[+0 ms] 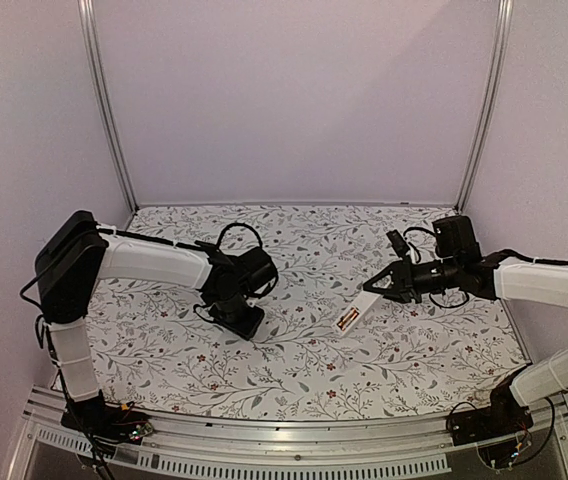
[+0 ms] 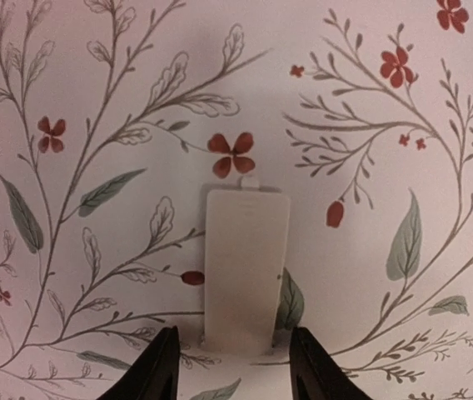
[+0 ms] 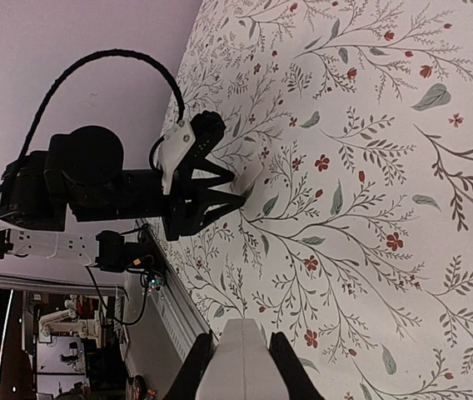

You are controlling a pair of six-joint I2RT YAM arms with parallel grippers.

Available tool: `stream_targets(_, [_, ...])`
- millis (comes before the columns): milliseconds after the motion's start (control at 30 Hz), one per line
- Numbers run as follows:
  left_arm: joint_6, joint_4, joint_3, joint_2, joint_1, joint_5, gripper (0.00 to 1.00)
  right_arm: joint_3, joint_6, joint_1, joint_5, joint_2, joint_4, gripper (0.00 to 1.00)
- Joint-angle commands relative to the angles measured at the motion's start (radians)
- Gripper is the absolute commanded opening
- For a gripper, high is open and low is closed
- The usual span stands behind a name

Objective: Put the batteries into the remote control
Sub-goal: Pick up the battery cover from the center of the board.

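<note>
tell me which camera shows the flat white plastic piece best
Left wrist: the flat white piece shows whole, near end between the jaws of the left gripper. Right wrist shows only a pale sliver at that gripper's tip; in top external the gripper hides it.

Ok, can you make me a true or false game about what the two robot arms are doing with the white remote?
1. The right gripper is holding the remote control. True.
2. The left gripper is squeezed tight with nothing near it. False: its fingers stand apart, one on each side of a small white lid.
3. The small white lid lies flat on the cloth. True.
4. The cloth is plain blue. False: it is pale, with leaves and little red flowers on it.
</note>
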Motion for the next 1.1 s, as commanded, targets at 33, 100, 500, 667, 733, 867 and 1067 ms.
stream_targets(33, [0.024,0.015,0.003,0.026,0.014,0.042,0.42,-0.010,0.003,-0.004,-0.011,0.009,0.024,0.00])
stream_targets(100, [0.027,0.015,-0.004,0.026,0.014,0.050,0.38,-0.010,0.002,-0.003,-0.010,0.012,0.025,0.00])
stream_targets(500, [0.058,-0.019,0.016,-0.014,0.006,0.026,0.26,-0.011,0.009,-0.003,-0.018,0.038,0.081,0.00])
stream_targets(667, [0.088,-0.034,0.040,-0.073,-0.001,0.019,0.26,-0.014,0.026,-0.004,-0.027,0.055,0.114,0.00])
stream_targets(733, [0.105,-0.038,0.049,-0.097,-0.008,0.018,0.26,-0.019,0.042,-0.003,-0.034,0.066,0.137,0.00])
stream_targets(867, [0.141,-0.050,0.068,-0.146,-0.031,0.036,0.26,-0.029,0.078,-0.003,-0.048,0.089,0.195,0.00])
stream_targets(1067, [0.223,-0.070,0.143,-0.236,-0.125,0.102,0.25,-0.037,0.132,-0.003,-0.061,0.091,0.244,0.00])
